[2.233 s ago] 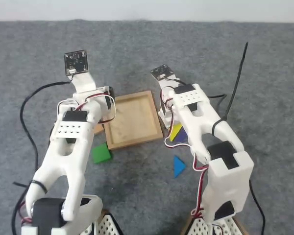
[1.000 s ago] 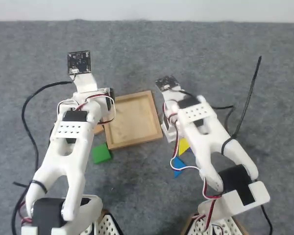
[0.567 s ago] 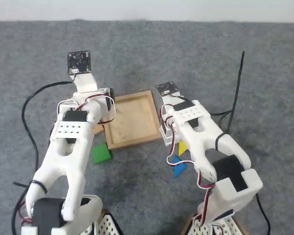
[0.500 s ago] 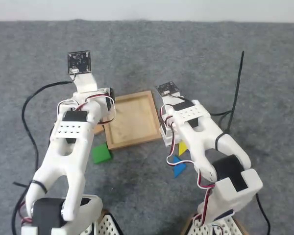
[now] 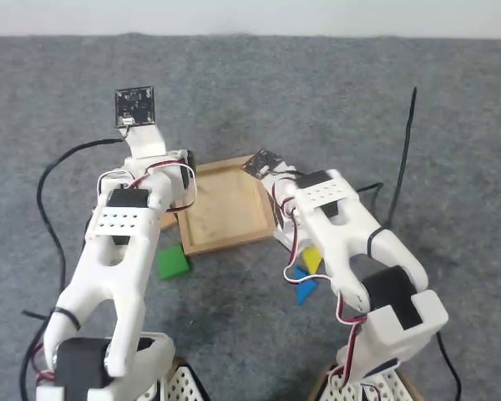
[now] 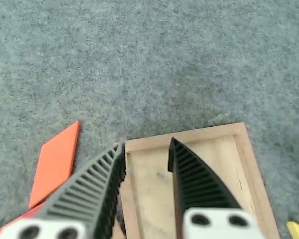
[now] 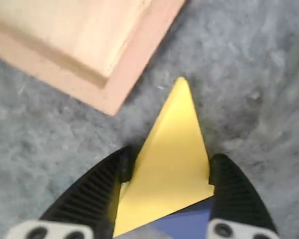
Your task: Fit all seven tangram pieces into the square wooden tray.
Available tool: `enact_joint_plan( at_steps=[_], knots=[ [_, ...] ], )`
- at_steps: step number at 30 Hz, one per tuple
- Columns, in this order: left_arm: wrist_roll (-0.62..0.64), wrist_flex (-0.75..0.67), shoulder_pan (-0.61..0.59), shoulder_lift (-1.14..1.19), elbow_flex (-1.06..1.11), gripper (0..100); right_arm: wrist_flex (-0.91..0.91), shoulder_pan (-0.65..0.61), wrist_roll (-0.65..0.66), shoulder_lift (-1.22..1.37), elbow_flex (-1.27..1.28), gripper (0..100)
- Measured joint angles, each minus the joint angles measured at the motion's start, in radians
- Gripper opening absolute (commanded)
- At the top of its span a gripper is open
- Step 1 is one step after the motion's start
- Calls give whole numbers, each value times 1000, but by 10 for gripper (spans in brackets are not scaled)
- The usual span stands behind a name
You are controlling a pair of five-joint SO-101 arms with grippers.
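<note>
The square wooden tray (image 5: 225, 200) lies empty in the middle of the grey carpet. My left gripper (image 6: 146, 144) is open at the tray's (image 6: 209, 164) left corner, one finger outside the rim and the other over the inside. My right gripper (image 7: 172, 157) is open around the yellow triangle (image 7: 169, 164), just off a corner of the tray (image 7: 89, 30). In the high view the yellow triangle (image 5: 311, 259) peeks out beside the right arm (image 5: 326, 200). A dark blue piece (image 7: 184, 224) lies under the triangle's wide end.
An orange parallelogram (image 6: 55, 162) and a red piece (image 6: 0, 229) lie left of the tray. A green piece (image 5: 172, 261) sits in front of the tray's left corner. A light blue triangle (image 5: 305, 288) lies in front of the right arm. Carpet beyond the tray is bare.
The right arm's wrist swung left toward the tray's right edge, and the yellow triangle shifted slightly nearer the front. The left arm stayed put.
</note>
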Motion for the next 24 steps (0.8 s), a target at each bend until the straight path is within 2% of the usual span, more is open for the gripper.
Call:
enact_joint_plan(
  at_steps=[4,8,12,14,17,21,24],
  knots=[
    [0,0,0,0,0,138,3,-2,112,-2,2,223],
    [0,0,0,0,0,138,-3,-28,292,-2,3,184],
    [0,0,0,0,0,138,-35,-34,496,-11,14,181],
    [0,0,0,0,0,138,-37,-35,551,-9,11,190],
    [0,0,0,0,0,138,-37,-32,557,-3,5,278],
    [0,0,0,0,0,140,-37,-25,479,-14,6,411],
    [0,0,0,0,0,140,-17,-18,419,-37,9,423]
  ],
)
